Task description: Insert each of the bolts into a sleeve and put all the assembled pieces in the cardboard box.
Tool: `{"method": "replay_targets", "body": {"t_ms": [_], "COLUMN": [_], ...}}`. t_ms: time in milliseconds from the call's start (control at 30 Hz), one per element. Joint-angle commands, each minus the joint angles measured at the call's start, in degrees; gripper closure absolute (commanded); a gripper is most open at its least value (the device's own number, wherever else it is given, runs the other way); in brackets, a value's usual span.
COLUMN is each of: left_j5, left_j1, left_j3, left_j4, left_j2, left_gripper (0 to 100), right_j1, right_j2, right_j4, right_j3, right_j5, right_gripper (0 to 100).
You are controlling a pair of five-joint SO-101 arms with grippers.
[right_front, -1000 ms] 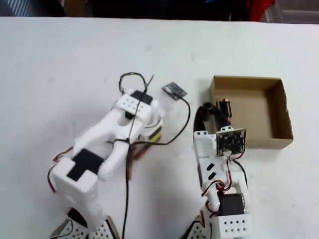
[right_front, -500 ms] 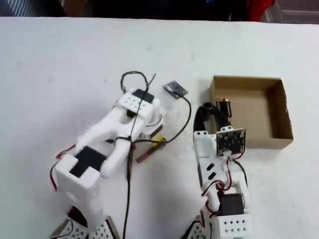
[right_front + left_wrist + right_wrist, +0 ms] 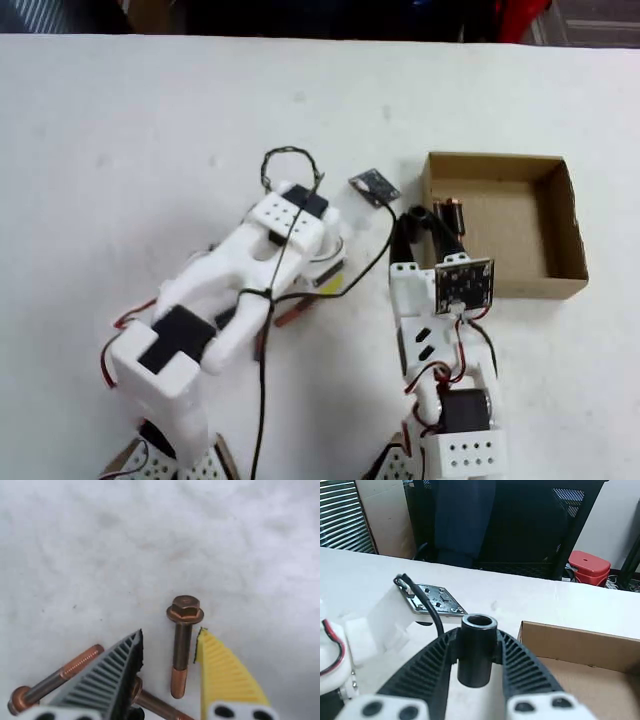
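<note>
In the left wrist view my left gripper (image 3: 170,631) is open, its black and yellow fingers low over the table. A copper bolt (image 3: 181,640) lies flat between them, head pointing away. Two more bolts (image 3: 55,680) lie beside the black finger. From above, the left gripper (image 3: 325,275) sits under its arm, with a bolt (image 3: 292,315) sticking out beside it. My right gripper (image 3: 477,636) is shut on a black sleeve (image 3: 478,652), held upright with its open end up, just outside the middle of the left side of the cardboard box (image 3: 520,288). A copper and black piece (image 3: 450,215) lies inside the box.
The left arm's camera board (image 3: 374,187) and black cable (image 3: 380,240) hang between the two arms, close to the right gripper (image 3: 412,222). White table stretches beyond the box (image 3: 580,645) and to the far left. A chair and a red bin stand behind the table.
The left arm has swung to the right, closer to the right arm and the box; its camera board moved with it. The right arm has kept still with the sleeve.
</note>
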Motion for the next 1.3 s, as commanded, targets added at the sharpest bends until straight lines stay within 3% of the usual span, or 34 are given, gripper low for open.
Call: {"method": "replay_targets", "body": {"t_ms": [0,400,600,733,1267], "left_j5": [0.53,0.53,0.53,0.53,0.44], "left_j1": [1.19,1.27,1.36,1.45,1.54], "left_j3": [-1.05,4.92,5.19,4.92,4.66], "left_j4": [0.70,-7.91,-10.20,-10.20,-10.11], "left_j2": [-3.12,-3.21,-3.12,-2.33,3.65], "left_gripper": [80,80,98,94,93], "right_j1": [0.22,0.22,0.22,0.22,0.31], "right_j2": [-0.84,-0.84,-0.84,-0.84,-0.84], "right_j4": [-0.57,-0.57,-0.57,-0.57,-0.57], "right_j3": [0.53,0.53,0.53,0.53,0.53], "right_j5": [0.18,0.00,-0.18,-0.18,-0.09], "right_gripper": [97.9,98.1,98.1,98.1,98.1]}}
